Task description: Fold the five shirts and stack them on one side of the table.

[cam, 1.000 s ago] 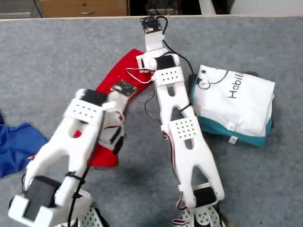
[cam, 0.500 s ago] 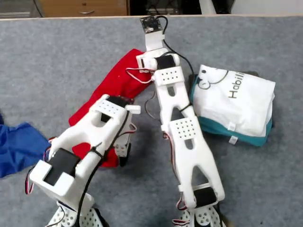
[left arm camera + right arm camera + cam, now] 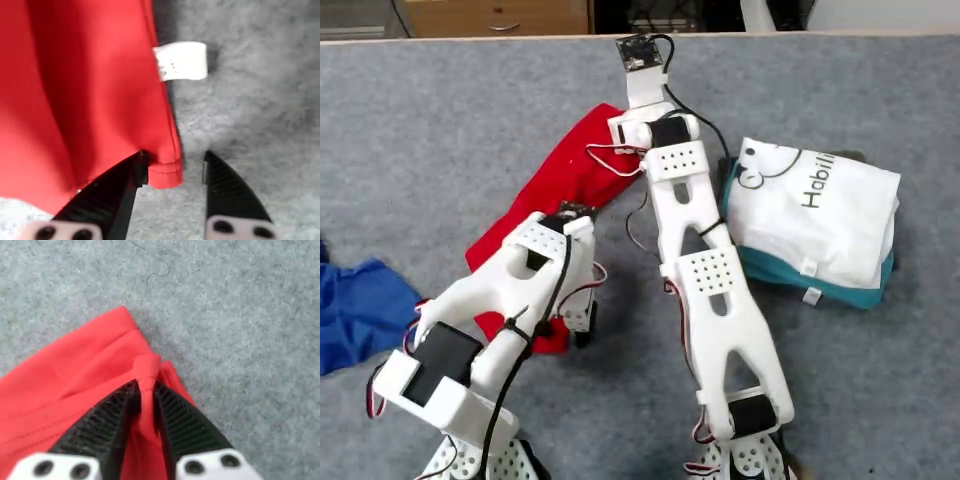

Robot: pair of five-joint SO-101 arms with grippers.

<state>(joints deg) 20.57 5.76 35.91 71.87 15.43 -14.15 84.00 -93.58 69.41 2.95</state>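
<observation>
While the right claw [image 3: 145,388] pinches a fold of the red shirt [image 3: 560,182] on the tabletop [image 3: 430,120], the left claw [image 3: 175,159] stands open astride its near hem corner (not yet gripped); closing there is the likely next move.

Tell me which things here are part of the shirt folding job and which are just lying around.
Job: red shirt, blue shirt, folded white shirt on teal shirt, left end effector, right end effector.
Lying about: wooden drawers behind the table.
</observation>
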